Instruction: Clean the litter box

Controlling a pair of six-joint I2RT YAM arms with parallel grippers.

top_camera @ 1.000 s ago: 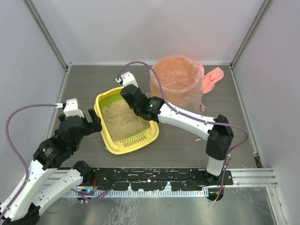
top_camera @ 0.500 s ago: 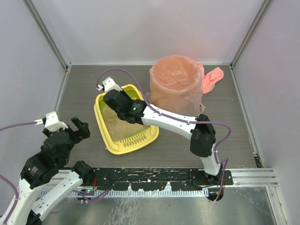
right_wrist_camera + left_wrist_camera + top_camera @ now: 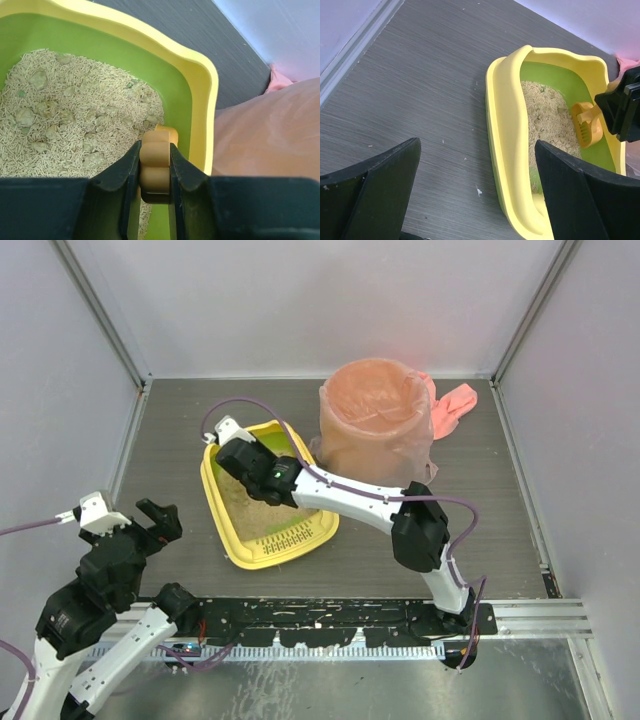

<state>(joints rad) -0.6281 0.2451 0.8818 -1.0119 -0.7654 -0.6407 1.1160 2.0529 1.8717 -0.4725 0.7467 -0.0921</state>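
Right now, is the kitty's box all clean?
Not yet. Done: the right gripper grips the orange scoop. In hand: the scoop dips into the litter box; the left gripper hangs open. Left: lifting the clumps into the pink-lined bin.

Litter box is a yellow rectangular plastic tray with rounded corners and a green inner wall. It sits flat on the dark wood-grain table, left of centre and turned a bit askew. The slotted ledge is on the near short side. Beige pellet litter inside, with a few clumps.
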